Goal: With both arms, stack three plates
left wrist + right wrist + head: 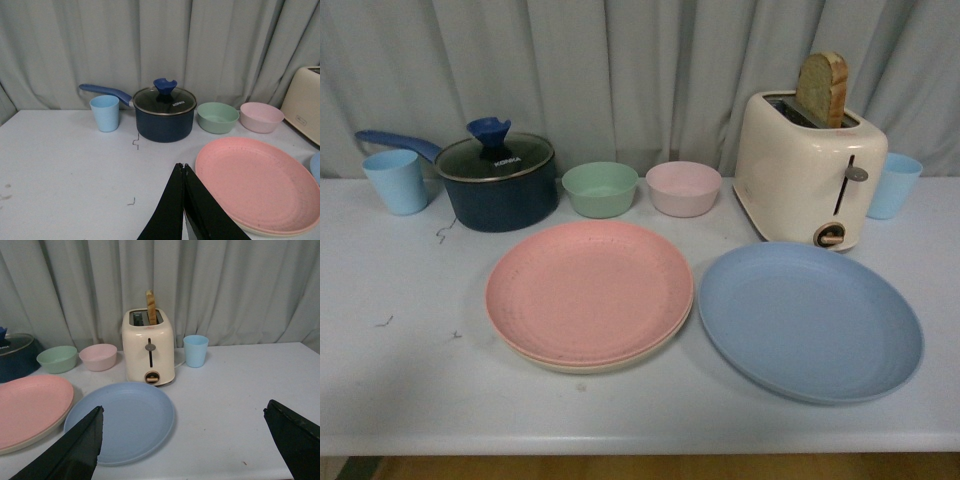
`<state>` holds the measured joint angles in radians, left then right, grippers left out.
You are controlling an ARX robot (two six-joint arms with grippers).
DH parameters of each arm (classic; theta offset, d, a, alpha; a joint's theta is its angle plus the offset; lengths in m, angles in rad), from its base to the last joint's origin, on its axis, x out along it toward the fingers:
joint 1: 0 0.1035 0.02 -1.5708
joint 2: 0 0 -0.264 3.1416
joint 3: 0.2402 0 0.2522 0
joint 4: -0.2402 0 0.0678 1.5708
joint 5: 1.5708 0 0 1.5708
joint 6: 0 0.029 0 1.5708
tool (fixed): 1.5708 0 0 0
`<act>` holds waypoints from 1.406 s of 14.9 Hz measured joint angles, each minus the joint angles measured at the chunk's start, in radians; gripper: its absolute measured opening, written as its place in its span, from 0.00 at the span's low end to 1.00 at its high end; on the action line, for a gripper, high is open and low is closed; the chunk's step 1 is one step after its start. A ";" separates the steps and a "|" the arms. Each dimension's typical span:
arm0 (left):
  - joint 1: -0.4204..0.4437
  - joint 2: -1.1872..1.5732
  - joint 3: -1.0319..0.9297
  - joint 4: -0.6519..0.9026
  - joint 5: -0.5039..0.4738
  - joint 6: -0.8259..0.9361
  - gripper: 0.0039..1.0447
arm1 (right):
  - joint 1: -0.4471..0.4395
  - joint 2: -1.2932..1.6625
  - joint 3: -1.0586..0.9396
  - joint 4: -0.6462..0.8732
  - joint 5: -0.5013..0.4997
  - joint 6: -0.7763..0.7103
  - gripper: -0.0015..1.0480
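Note:
The pink plate [588, 288] lies on top of the beige plate [582, 364], whose rim shows under it, at the table's middle. The blue plate [809, 319] lies flat on the table to their right, apart from them. Neither arm shows in the front view. In the left wrist view my left gripper [182, 166] is shut and empty, just left of the pink plate [257, 181]. In the right wrist view my right gripper [183, 412] is open and empty; one finger [80, 445] overlaps the blue plate [122, 420] in this view.
At the back stand a light blue cup [396, 181], a dark blue pot with glass lid [497, 181], a green bowl [600, 188], a pink bowl [683, 187], a cream toaster [809, 170] with bread in it, and a second blue cup [895, 184].

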<state>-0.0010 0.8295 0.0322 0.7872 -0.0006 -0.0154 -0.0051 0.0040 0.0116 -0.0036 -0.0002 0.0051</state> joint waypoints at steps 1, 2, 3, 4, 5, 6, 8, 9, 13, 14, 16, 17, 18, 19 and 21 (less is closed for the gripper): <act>0.000 -0.047 -0.008 -0.040 0.000 0.000 0.01 | 0.000 0.000 0.000 0.000 0.000 0.000 0.94; 0.000 -0.100 -0.016 -0.087 0.000 0.000 0.01 | 0.000 0.000 0.000 0.000 0.000 0.000 0.94; 0.000 -0.152 -0.020 -0.137 0.000 0.000 0.01 | 0.000 0.000 0.000 0.000 0.000 0.000 0.94; 0.000 -0.202 -0.021 -0.175 0.000 0.000 0.01 | 0.000 0.000 0.000 0.000 0.000 0.000 0.94; 0.000 -0.244 -0.021 -0.215 0.000 0.000 0.01 | 0.000 0.000 0.000 0.000 0.000 0.000 0.94; 0.000 -0.294 -0.021 -0.262 0.000 0.000 0.01 | 0.000 0.000 0.000 0.000 0.000 0.000 0.94; 0.000 -0.377 -0.021 -0.337 0.000 0.000 0.01 | 0.000 0.000 0.000 0.000 0.000 0.000 0.94; 0.000 -0.414 -0.021 -0.373 0.000 0.000 0.01 | 0.000 0.000 0.000 0.000 0.000 0.000 0.94; 0.000 -0.534 -0.021 -0.489 0.000 0.000 0.01 | 0.000 0.000 0.000 0.000 0.000 0.000 0.94; 0.000 -0.557 -0.021 -0.513 0.000 0.000 0.01 | 0.000 0.000 0.000 0.000 0.000 0.000 0.94; 0.000 -0.600 -0.021 -0.556 0.000 0.000 0.01 | 0.000 0.000 0.000 0.000 0.000 0.000 0.94; 0.000 -0.619 -0.021 -0.575 0.000 0.000 0.01 | 0.000 0.000 0.000 0.000 0.000 0.000 0.94; 0.000 -0.638 -0.021 -0.595 0.000 0.000 0.01 | 0.000 0.000 0.000 0.000 0.000 0.000 0.94; 0.000 -0.653 -0.021 -0.610 0.000 0.000 0.01 | 0.000 0.000 0.000 0.000 0.000 0.000 0.94; 0.000 -0.803 -0.021 -0.801 0.001 0.001 0.01 | 0.000 0.000 0.000 0.000 0.000 0.000 0.94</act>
<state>-0.0010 0.0269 0.0116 -0.0135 0.0006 -0.0143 -0.0051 0.0040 0.0116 -0.0036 -0.0002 0.0055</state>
